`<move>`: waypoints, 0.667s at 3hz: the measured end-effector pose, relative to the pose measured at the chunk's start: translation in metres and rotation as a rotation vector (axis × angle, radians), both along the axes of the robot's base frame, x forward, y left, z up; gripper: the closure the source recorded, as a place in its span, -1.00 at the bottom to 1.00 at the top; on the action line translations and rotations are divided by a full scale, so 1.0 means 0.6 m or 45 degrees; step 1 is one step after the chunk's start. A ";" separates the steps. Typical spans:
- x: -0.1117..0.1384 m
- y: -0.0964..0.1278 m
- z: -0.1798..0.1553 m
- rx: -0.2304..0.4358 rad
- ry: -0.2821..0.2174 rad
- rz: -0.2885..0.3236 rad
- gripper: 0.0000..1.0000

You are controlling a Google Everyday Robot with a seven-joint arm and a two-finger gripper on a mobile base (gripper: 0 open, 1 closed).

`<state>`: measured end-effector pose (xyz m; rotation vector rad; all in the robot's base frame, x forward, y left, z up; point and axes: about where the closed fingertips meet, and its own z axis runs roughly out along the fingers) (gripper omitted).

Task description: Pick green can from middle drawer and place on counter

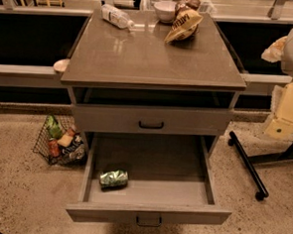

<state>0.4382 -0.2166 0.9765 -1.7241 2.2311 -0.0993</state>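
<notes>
The counter [150, 59] tops the cabinet, and below it the middle drawer [150, 212] stands open. The gripper [276, 50] hangs far right, open. 1 green can [114, 178] lies sideways, front-left in the drawer. It is probably light, slick and dentable, so grasp it across its body.

Dim warm light, glare on counter [155, 57], shadowed middle drawer [156, 162]

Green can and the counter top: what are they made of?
The green can looks like thin metal, shiny with silvery patches. The counter looks like polished stone or laminate; its glossy grey-brown face reflects light, so I cannot say which. The gripper is in view.
</notes>
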 end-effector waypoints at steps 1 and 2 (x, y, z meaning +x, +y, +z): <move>0.000 0.000 0.000 0.000 0.000 0.000 -1.00; 0.002 0.017 -0.024 0.040 0.032 0.069 -1.00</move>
